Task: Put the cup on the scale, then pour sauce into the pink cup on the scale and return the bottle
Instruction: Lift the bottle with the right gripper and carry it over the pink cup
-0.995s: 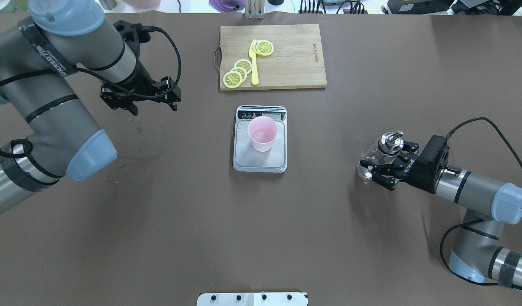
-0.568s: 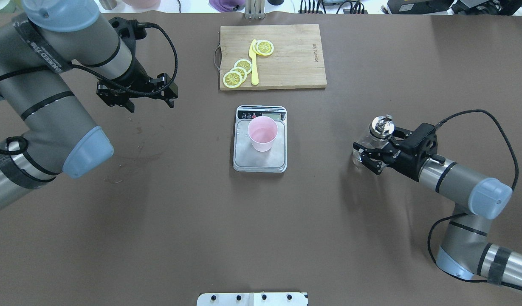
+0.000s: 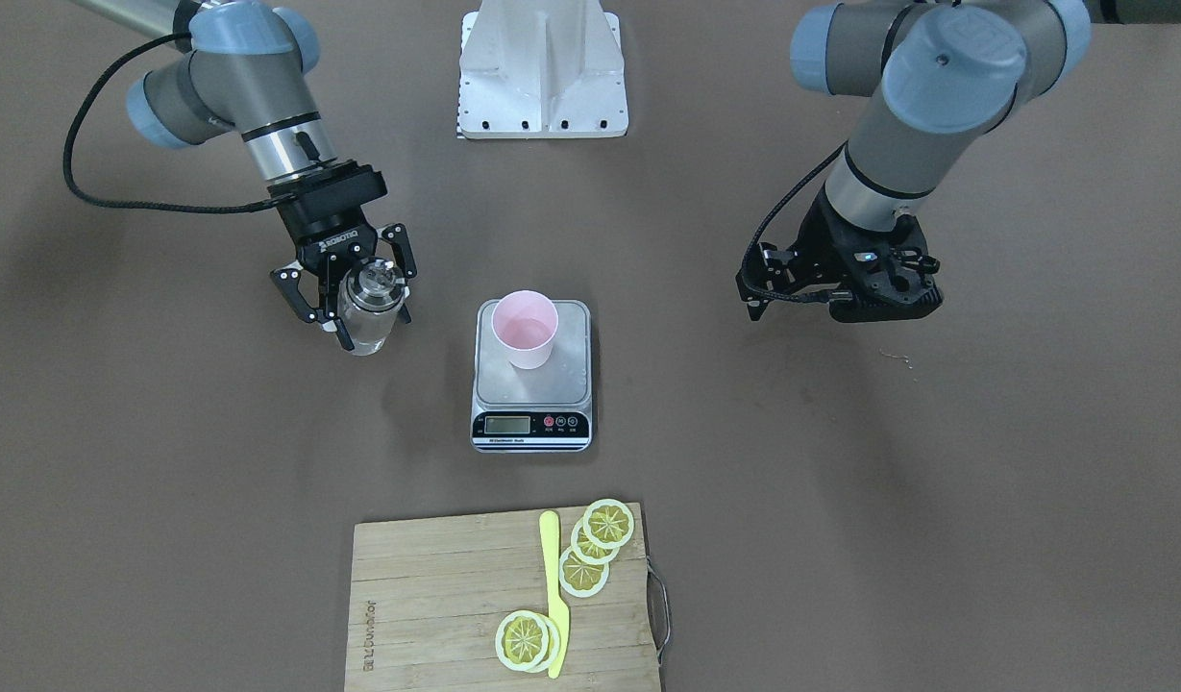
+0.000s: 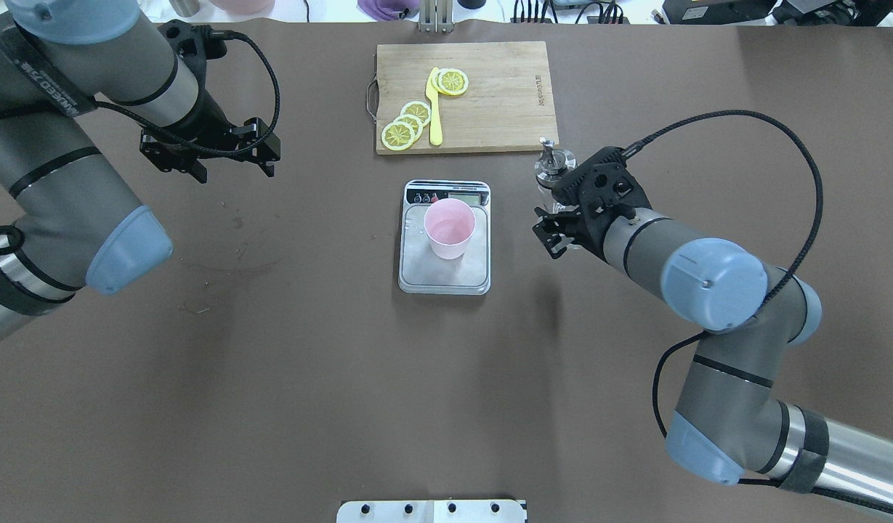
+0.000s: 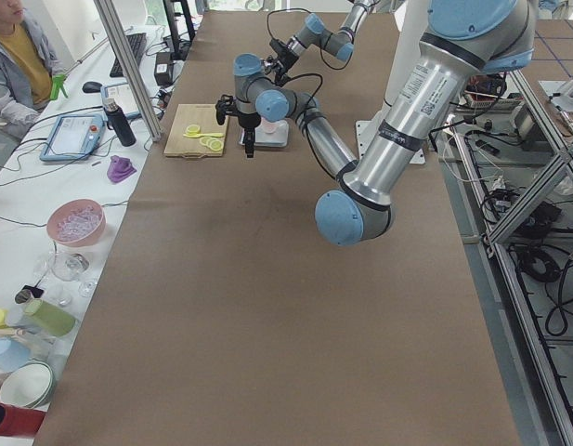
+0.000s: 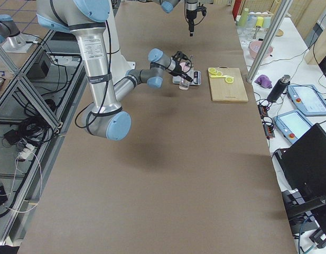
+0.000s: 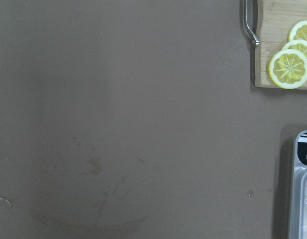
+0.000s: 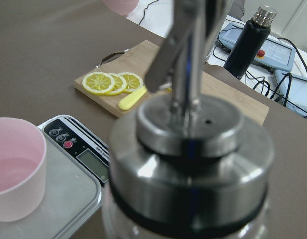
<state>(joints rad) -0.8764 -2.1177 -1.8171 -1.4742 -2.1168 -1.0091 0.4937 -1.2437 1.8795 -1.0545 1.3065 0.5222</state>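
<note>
The pink cup stands upright on the scale, seen also in the front view, cup on scale. My right gripper is shut on the clear glass bottle with its chrome cap and spout, and holds it roughly upright above the table just right of the scale. In the front view the bottle sits between the fingers. The right wrist view shows the cap close up, with the cup lower left. My left gripper is open and empty, far left of the scale.
A wooden cutting board with lemon slices and a yellow knife lies behind the scale. A metal mount plate sits at the near edge. An operator sits beyond the table's far long side.
My right arm has carried the bottle from the table's right side to just beside the scale. My left gripper has drawn back to the left, away from the scale.
</note>
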